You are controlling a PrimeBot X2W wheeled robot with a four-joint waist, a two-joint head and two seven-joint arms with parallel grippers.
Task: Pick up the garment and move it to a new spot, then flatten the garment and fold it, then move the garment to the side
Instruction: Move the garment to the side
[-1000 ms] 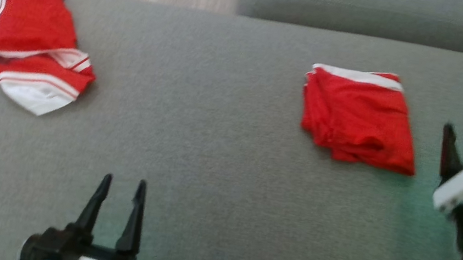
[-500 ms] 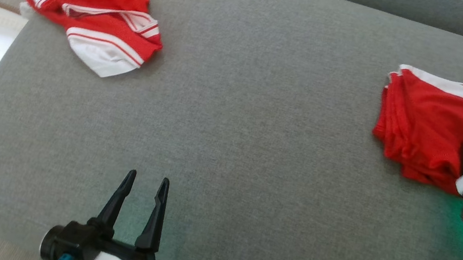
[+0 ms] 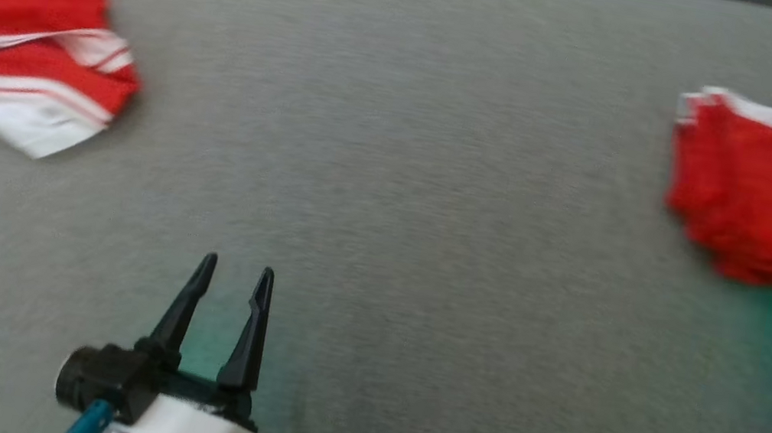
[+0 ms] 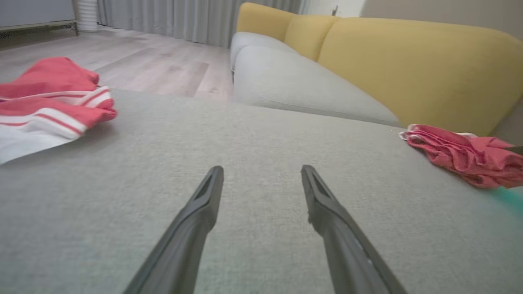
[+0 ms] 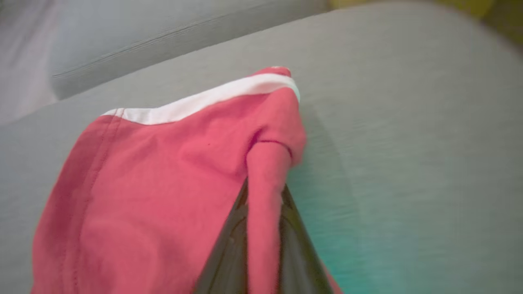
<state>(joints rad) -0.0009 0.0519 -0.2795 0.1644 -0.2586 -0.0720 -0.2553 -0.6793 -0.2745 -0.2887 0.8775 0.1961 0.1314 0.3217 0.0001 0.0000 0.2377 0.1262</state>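
Since the right hand (image 5: pixel 264 192) pinched only one thin fold of the garment (image 5: pixel 163 183), dragging could have pulled its layers open; the left hand (image 3: pixel 237 267) sat spread, lower left

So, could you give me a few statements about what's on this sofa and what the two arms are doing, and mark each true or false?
1. The right jaws are pinched shut on a fold of the folded red garment. True.
2. The left jaws are holding the crumpled red and white garment. False: they stand open over bare fabric, well apart from it.
3. Both garments lie on the grey cushion, at opposite sides. True.
4. The sofa back behind the cushion is blue. False: it is yellow.
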